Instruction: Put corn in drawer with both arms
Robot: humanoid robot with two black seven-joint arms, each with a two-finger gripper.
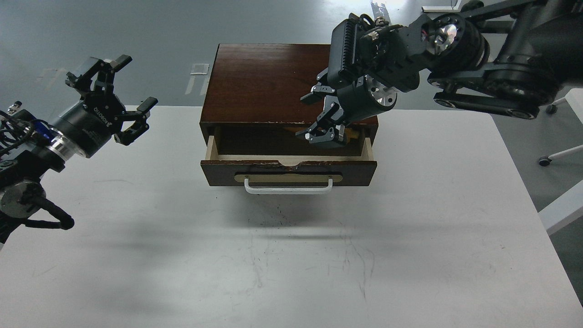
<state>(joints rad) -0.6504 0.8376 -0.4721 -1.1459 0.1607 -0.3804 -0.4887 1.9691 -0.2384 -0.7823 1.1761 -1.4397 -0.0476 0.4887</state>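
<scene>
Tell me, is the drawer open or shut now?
Open. The drawer is pulled partly out of the cabinet, showing its pale sides and dark inside.

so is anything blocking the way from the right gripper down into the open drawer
Nothing visible does. The drawer is pulled out from under the cabinet top, and the right gripper hangs open over its right end, with no object between them. The corn is not clearly in view.

White table (410, 255) seen w/ scuffs & dark specks near centre. One dark brown wooden cabinet (264, 82) is set on it, toward the far edge; its drawer (291, 171) is pulled partly open toward the near side.
</scene>
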